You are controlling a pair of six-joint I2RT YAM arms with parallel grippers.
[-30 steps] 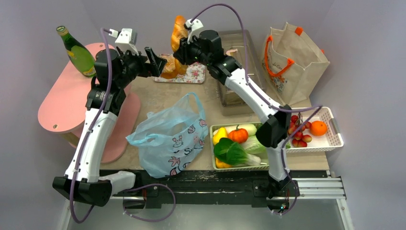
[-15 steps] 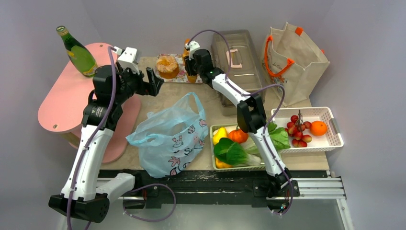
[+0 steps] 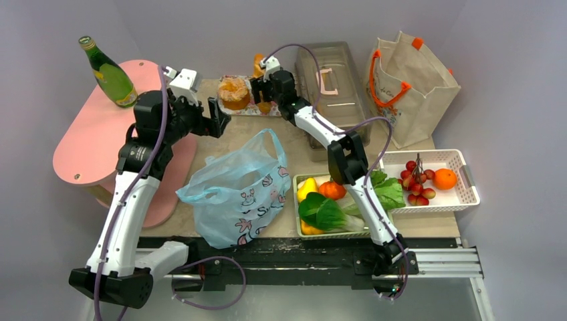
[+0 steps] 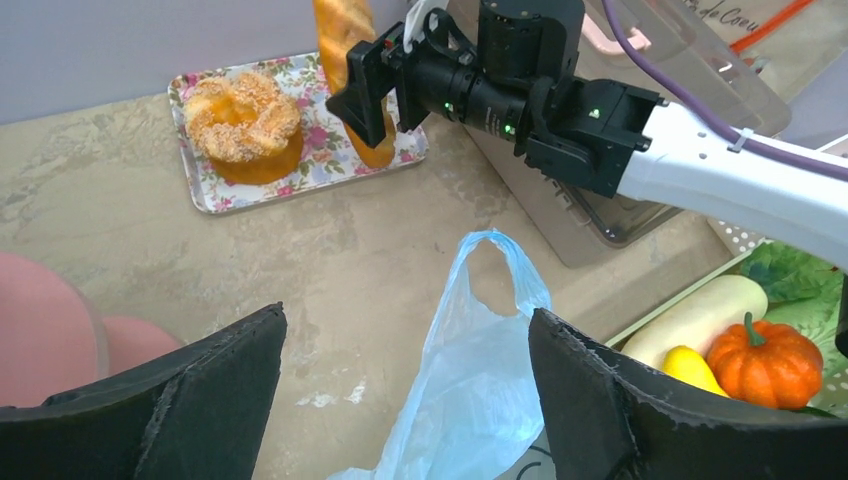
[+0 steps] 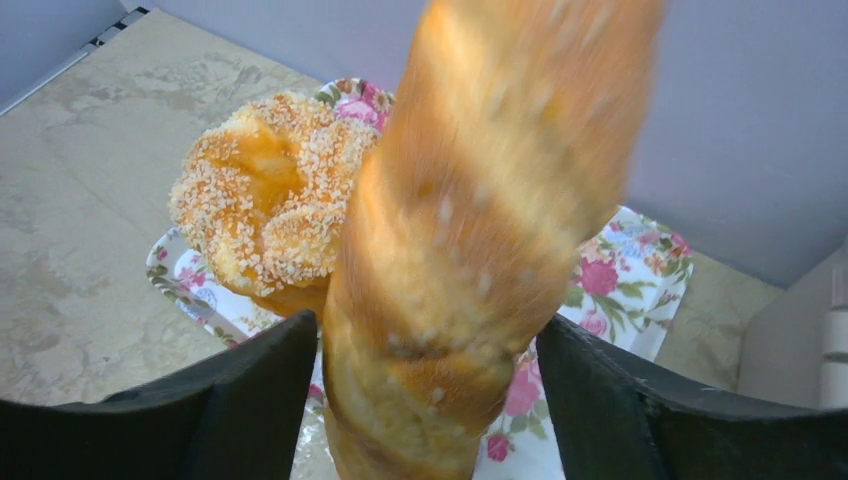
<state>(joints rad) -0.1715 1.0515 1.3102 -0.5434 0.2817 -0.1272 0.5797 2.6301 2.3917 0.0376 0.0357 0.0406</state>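
My right gripper [image 3: 260, 89] is opening around a long twisted bread loaf [image 3: 258, 65] that stands upright, its lower end on the floral tray [image 3: 245, 111] at the back of the table. The right wrist view shows the loaf [image 5: 470, 250] filling the gap of the right gripper [image 5: 428, 330]. A round sesame bun [image 3: 234, 91] sits on the tray just left of the loaf. My left gripper [image 3: 217, 120] hangs open and empty near the tray's front left corner. In its own view the left gripper [image 4: 405, 315] is above the handle of a blue plastic bag [image 4: 480, 400].
A green bottle [image 3: 110, 73] stands on the pink side table [image 3: 80, 147]. Right of the tray lies a clear lidded box [image 3: 334, 80], then a paper tote bag [image 3: 411, 87]. A vegetable tray [image 3: 298, 180] and a white fruit basket [image 3: 468, 194] sit front right.
The right arm has brought the loaf down from high in the air until it rests on the floral tray. My left gripper has drawn back from the bun toward the near side.
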